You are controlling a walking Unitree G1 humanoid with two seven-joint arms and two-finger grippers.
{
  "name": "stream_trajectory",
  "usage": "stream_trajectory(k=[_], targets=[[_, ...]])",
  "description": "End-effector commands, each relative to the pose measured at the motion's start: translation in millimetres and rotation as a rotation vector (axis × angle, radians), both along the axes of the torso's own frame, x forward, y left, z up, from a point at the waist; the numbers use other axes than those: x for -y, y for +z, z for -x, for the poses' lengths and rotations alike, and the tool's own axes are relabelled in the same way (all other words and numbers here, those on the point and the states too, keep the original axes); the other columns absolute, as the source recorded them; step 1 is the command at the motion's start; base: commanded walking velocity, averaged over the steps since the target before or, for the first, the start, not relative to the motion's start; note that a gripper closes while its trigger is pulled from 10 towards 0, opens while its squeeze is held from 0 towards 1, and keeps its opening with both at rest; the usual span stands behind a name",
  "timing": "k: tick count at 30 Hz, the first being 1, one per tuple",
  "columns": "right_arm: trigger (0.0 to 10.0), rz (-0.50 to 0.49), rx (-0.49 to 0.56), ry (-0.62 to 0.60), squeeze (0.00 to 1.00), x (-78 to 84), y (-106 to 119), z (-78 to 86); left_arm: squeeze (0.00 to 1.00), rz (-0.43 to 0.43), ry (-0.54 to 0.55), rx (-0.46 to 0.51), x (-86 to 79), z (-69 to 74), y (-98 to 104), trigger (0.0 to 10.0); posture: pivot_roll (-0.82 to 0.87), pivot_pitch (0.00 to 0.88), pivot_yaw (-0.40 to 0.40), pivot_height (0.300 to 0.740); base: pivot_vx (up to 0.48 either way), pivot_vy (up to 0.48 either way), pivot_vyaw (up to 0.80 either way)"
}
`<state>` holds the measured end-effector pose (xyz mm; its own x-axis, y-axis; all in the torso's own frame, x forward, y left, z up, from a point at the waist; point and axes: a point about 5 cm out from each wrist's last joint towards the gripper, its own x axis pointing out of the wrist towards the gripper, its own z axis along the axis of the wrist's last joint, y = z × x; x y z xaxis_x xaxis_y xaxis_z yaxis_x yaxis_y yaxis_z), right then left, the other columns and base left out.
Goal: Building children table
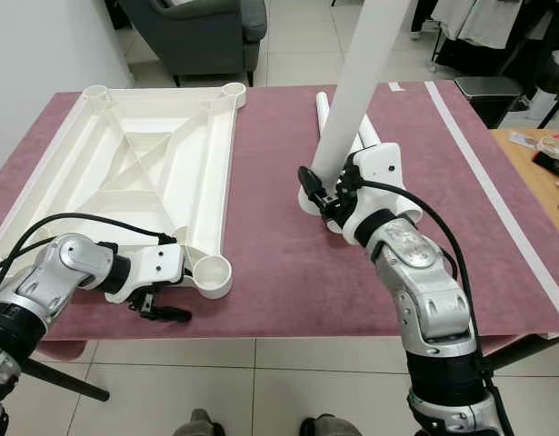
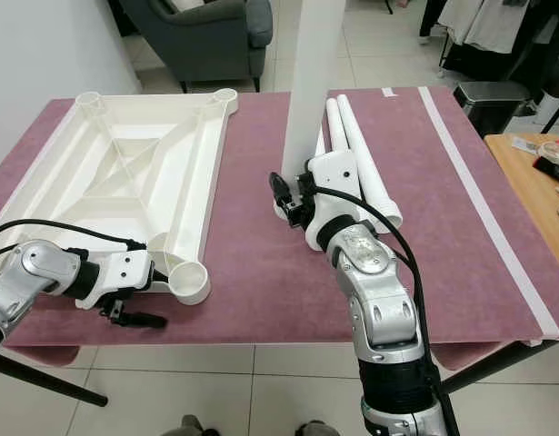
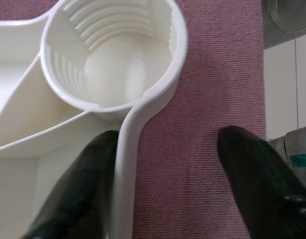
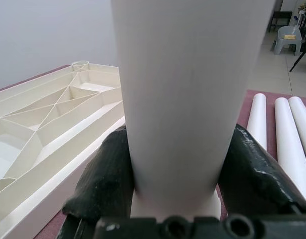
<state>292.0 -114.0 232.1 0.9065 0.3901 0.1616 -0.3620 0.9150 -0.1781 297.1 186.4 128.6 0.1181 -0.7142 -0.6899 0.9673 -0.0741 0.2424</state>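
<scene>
A white children's tabletop [image 1: 134, 163] lies upside down on the purple mat, its ribs and corner sockets facing up. My left gripper [image 1: 165, 304] is at its near right corner, just short of the round socket [image 3: 110, 55]. It is open: one finger [image 3: 88, 184] sits inside the tabletop's rim wall, the other [image 3: 252, 179] outside over the mat. My right gripper [image 1: 320, 195] is shut on a white table leg [image 1: 365, 73], which it holds upright over the middle of the mat. In the right wrist view the leg [image 4: 182, 99] stands between the black fingers [image 4: 110, 174].
More white legs [image 2: 365, 163] lie side by side on the mat behind the right gripper. A white stripe [image 1: 488, 182] runs along the mat's right side. A grey armchair [image 1: 202, 27] stands beyond the table. A wooden table [image 1: 543, 173] with small items is at the right.
</scene>
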Motion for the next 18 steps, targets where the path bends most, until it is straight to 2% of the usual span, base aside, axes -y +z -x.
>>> stream_trajectory(k=[1,6,8,11,16,18], targets=[[10.0,-0.001,0.007,0.024,0.00,-4.6,2,3.2,0.00,0.000,0.085,0.039,-6.6,-4.0,-5,0.0,-0.04,0.111,0.075,0.740,0.000,0.000,0.00],[10.0,-0.003,0.007,0.025,0.00,-5.2,2,3.4,0.00,0.017,0.101,0.029,-7.8,-4.7,-6,0.0,-0.03,0.109,0.075,0.740,0.000,0.000,0.00],[10.0,-0.005,0.007,0.027,0.00,-5.8,2,3.3,0.00,0.062,0.115,0.023,-5.9,-6.0,-4,0.0,-0.03,0.108,0.074,0.740,0.000,0.000,0.00],[10.0,-0.007,0.009,0.030,0.00,-6.8,3,2.5,0.00,0.150,0.084,0.023,6.7,-7.2,7,0.0,-0.03,0.105,0.073,0.740,0.000,0.000,0.00],[10.0,-0.007,0.009,0.031,0.00,-7.1,3,2.4,0.00,0.180,0.052,0.026,15.5,-7.5,9,0.0,-0.03,0.105,0.073,0.740,0.000,0.000,0.00],[10.0,-0.008,0.009,0.030,0.00,-7.2,3,2.4,0.00,0.213,0.020,0.042,28.2,-8.0,11,0.0,-0.03,0.105,0.076,0.740,0.000,0.000,0.00]])
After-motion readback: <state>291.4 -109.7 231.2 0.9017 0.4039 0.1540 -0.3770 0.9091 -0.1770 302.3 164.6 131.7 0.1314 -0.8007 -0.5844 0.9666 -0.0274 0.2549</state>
